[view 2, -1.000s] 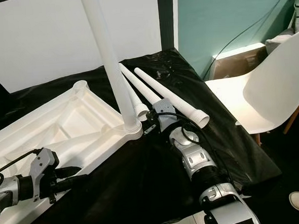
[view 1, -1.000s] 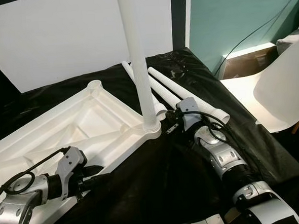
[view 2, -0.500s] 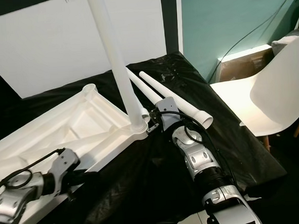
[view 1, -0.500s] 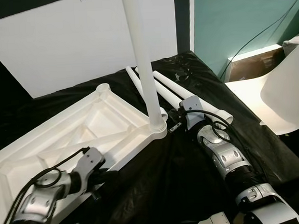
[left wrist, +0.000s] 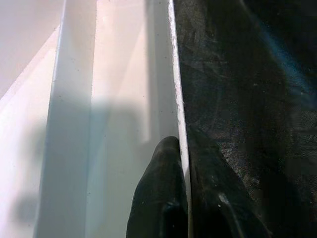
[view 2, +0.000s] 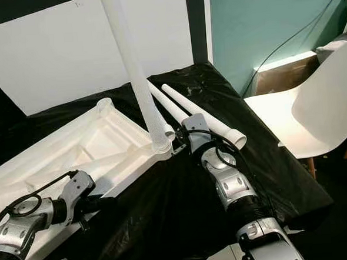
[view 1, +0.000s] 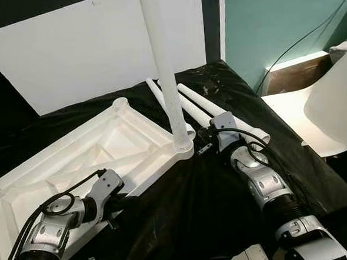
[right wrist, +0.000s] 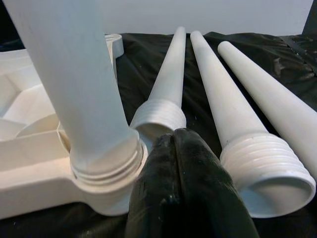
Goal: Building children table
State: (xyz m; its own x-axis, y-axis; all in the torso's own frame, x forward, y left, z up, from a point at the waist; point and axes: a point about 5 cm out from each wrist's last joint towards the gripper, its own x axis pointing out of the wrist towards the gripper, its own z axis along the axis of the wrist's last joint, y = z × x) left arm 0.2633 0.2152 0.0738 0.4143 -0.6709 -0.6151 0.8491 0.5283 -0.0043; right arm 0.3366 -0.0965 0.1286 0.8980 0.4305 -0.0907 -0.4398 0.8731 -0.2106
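The white table top [view 1: 98, 149] lies upside down on a black sheet. One white leg [view 1: 162, 66] stands upright in its near right corner socket [right wrist: 106, 173]. Three loose legs [right wrist: 171, 79] [right wrist: 223, 99] [right wrist: 267, 99] lie side by side just behind that corner. My right gripper [right wrist: 174, 136] is shut and empty. Its tip sits low beside the upright leg's threaded base, in front of a loose leg's open end. My left gripper [left wrist: 183, 141] is at the table top's near edge [left wrist: 176, 99]. One finger is inside the rim and one outside, clamped on it.
A white chair [view 1: 331, 108] stands at the right, close to the sheet's edge. A white board [view 1: 80, 50] leans against the back wall. A cardboard box [view 1: 288, 76] and a black cable sit by the teal wall.
The camera has tilted up slightly. My left arm has swung in from the left, closer to the table top's near edge. The right gripper stays by the upright leg's base.
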